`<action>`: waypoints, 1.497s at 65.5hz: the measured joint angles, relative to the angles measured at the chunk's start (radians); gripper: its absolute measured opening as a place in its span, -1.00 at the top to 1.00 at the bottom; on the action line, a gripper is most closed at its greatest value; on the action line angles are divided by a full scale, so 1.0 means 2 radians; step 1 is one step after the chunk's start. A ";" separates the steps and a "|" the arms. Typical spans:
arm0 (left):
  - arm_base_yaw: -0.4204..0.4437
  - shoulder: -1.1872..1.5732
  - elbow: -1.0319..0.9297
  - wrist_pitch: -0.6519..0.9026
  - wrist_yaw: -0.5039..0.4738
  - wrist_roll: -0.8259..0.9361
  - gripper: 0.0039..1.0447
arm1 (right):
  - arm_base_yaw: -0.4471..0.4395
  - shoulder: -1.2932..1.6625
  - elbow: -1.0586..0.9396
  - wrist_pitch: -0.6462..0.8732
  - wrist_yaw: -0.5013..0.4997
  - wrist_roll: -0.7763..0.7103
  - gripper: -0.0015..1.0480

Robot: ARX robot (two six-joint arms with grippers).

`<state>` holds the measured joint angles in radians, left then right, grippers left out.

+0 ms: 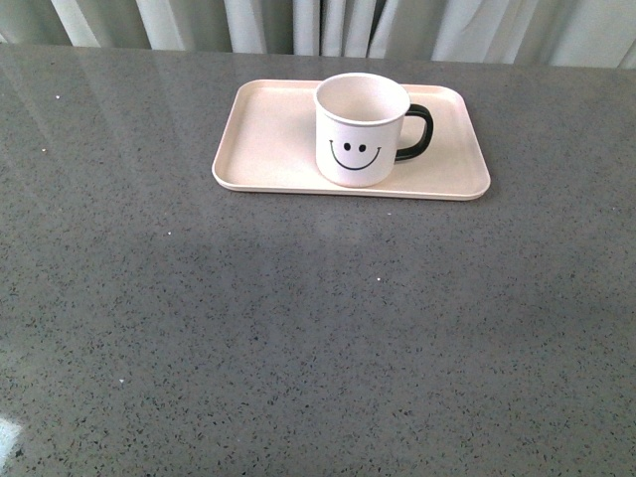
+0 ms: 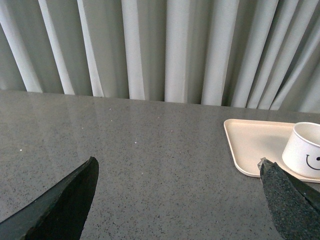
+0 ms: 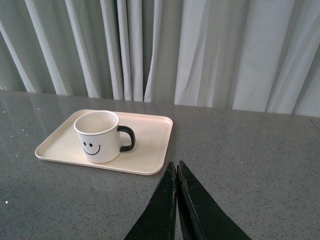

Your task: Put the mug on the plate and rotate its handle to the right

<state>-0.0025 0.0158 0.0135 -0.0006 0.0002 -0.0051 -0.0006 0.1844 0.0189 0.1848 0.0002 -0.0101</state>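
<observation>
Landmark: the flat rectangular pale pink-beige plate [image 1: 268, 159] with rounded corners and a low rim, lying on the grey speckled stone desk [image 1: 298, 338] near its far edge, in front of the pale pleated curtain [image 1: 328, 25].

Left of the plate: the left claw [image 2: 177, 185] hangs over bare desk, well apart from the plate's left end, its dark fingers [image 2: 65, 205] spread wide, released, nothing between them.

On the plate: the white cylindrical mug [image 1: 362, 129] with the black smiley face stands upright, right of the plate's centre, base fully inside the rim. Its glossy black C-shaped handle [image 1: 417, 132] sticks out toward the plate's right end. The smiley faces the robot.

Right of the plate: the right claw [image 3: 177, 172] sits well back from the plate, fingers clenched together, gripping nothing.

Step judgement: both parts of the task look done; what is left is likely only clearing the arms. To do it well, pull each claw away from the plate, not across it, so nothing clips the handle or nudges the rim and turns the mug. If the handle angle needs a trim, push lightly on the handle loop, mug kept flat.

Containers: the mug is empty, inside plain pale. The plate holds only the mug.
</observation>
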 joint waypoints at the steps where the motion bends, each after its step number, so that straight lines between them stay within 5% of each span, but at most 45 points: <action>1: 0.000 0.000 0.000 0.000 0.000 0.000 -0.83 | 0.000 -0.002 0.000 -0.002 0.000 0.000 0.97; 9: 0.000 0.000 0.000 0.000 0.000 0.000 -0.83 | 0.000 -0.068 0.000 -0.084 0.000 0.000 0.97; 25: 0.000 0.000 0.000 0.000 0.000 0.000 -0.83 | 0.000 -0.089 0.000 -0.091 0.000 0.000 0.94; 60: 0.000 0.000 0.000 0.000 0.000 0.000 -0.83 | 0.000 -0.089 0.000 -0.091 0.000 0.000 -0.84; 98: 0.000 0.000 0.000 0.000 0.000 0.000 -0.83 | 0.000 -0.089 0.000 -0.091 0.000 0.000 -0.82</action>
<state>-0.0025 0.0158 0.0135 -0.0002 0.0002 -0.0048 -0.0006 0.0055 0.0189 0.0025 0.0002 -0.0097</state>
